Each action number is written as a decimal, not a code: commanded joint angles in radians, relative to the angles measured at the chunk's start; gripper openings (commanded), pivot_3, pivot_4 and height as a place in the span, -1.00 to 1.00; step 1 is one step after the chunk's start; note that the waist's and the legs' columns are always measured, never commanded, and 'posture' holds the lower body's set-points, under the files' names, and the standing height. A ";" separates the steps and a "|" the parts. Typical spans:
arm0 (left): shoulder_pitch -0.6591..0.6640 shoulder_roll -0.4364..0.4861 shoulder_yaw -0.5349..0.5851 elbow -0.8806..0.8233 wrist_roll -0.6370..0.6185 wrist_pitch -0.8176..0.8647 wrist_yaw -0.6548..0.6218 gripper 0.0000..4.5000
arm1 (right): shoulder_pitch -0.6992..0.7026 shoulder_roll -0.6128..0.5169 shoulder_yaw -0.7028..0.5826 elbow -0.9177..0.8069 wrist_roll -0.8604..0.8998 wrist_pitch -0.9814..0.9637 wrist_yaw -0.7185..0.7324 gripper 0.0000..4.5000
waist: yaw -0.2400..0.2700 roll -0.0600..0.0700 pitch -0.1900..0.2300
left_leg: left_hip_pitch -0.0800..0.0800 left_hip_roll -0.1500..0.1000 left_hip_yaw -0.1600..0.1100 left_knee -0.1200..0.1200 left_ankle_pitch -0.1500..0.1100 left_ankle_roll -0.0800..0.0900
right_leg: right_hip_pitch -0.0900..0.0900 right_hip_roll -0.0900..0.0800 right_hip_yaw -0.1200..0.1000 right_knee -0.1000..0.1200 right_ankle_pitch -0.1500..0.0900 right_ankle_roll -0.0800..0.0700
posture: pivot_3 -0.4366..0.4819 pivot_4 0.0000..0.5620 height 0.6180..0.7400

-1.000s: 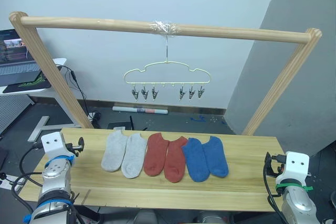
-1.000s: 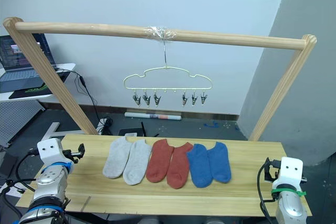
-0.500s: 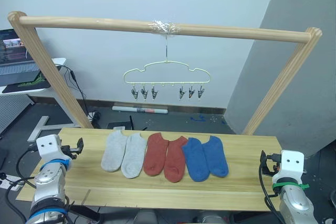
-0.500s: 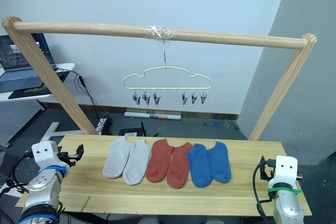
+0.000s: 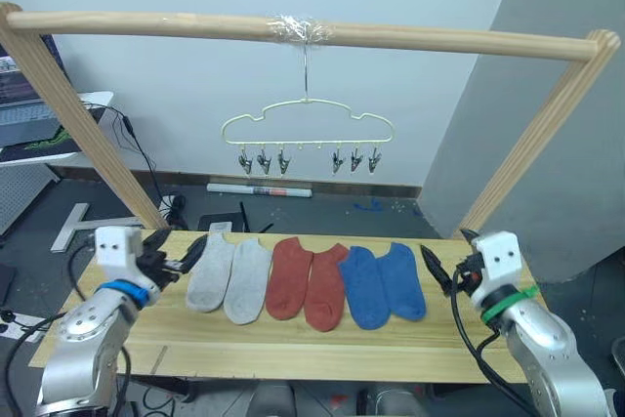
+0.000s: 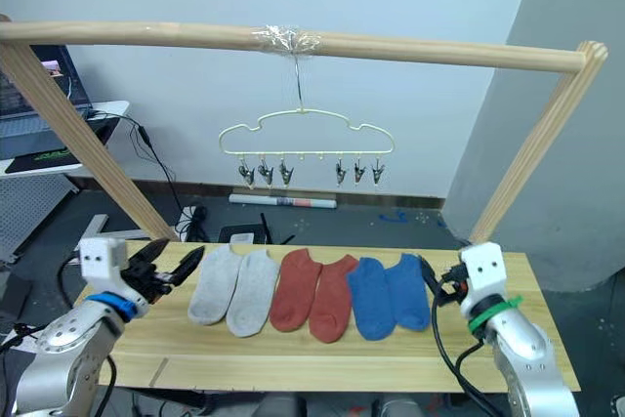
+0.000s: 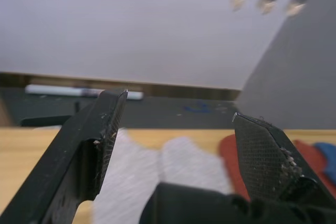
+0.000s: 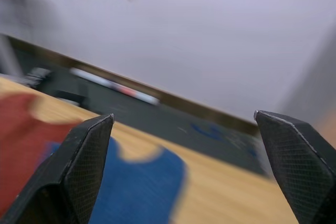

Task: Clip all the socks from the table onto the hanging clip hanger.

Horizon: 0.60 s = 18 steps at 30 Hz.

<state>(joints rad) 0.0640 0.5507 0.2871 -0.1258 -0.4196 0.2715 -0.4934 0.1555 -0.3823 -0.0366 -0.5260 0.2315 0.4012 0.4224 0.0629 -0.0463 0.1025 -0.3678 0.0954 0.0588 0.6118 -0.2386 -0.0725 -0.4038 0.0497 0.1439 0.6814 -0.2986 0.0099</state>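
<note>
Your table (image 5: 293,358) carries all six socks, flat in one row, toes toward you; nothing is clipped, so by my reading the whole job is still ahead of you. Above it the pole (image 5: 410,38) spans the frame with the hanger (image 5: 307,126) on its hook at mid-span, well above the socks; its six clips (image 5: 262,161) dangle bare, three left of centre and three right.

Now the row, from your left: grey socks (image 5: 229,277) side by side and touching; red socks (image 5: 307,281) next, the nearer one just against the grey; blue socks (image 5: 384,284) last, closest to your right arm.

Your left gripper (image 5: 179,261) sits low over the table's left end, fingers spread wide, tips just beside the outer grey sock and gripping nothing; the left wrist view looks between those fingers (image 7: 107,129) straight over the grey pair, with three clips blurred high up. Your right gripper (image 6: 431,277) hangs at the right end, just beside the outer blue sock; the right wrist view shows its fingers (image 8: 89,156) held far apart, empty, blue fabric between them.

Six pickups, six clips to fill; either end sock looks the natural first take.
</note>
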 commanded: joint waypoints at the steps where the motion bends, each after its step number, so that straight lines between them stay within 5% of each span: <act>1: -0.074 -0.021 -0.060 -0.085 -0.004 0.032 -0.001 0.65 | -0.093 -0.040 0.063 -0.085 0.056 0.030 0.090 1.00 | 0.000 0.001 0.007 | -0.002 0.000 0.000 0.000 0.000 0.000 | 0.001 0.001 -0.001 0.000 0.000 0.001 | 0.47 -0.48 1.00; 8: -0.262 -0.101 -0.106 -0.035 0.022 0.058 0.061 0.65 | -0.358 -0.031 0.147 -0.118 0.119 0.135 0.121 1.00 | -0.006 0.001 0.024 | -0.015 0.000 -0.004 0.003 0.000 0.000 | -0.006 0.002 -0.007 -0.001 0.006 0.004 | 0.37 -0.39 1.00; 18: -0.361 -0.160 -0.079 0.052 0.061 0.013 0.127 0.65 | -0.510 0.027 0.147 -0.084 0.168 0.207 0.089 1.00 | -0.009 0.001 0.046 | -0.020 0.000 -0.012 0.004 0.000 0.000 | -0.006 0.001 -0.016 -0.001 0.006 0.003 | 0.32 -0.32 1.00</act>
<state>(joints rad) -0.2838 0.3899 0.1868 -0.0633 -0.3695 0.3155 -0.3787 -0.3399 -0.3603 0.1200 -0.5924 0.3777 0.6052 0.5197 0.0540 -0.0451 0.1485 -0.3888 0.0957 0.0451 0.6164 -0.2386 -0.0729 -0.4101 0.0509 0.1267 0.6803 -0.2929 0.0125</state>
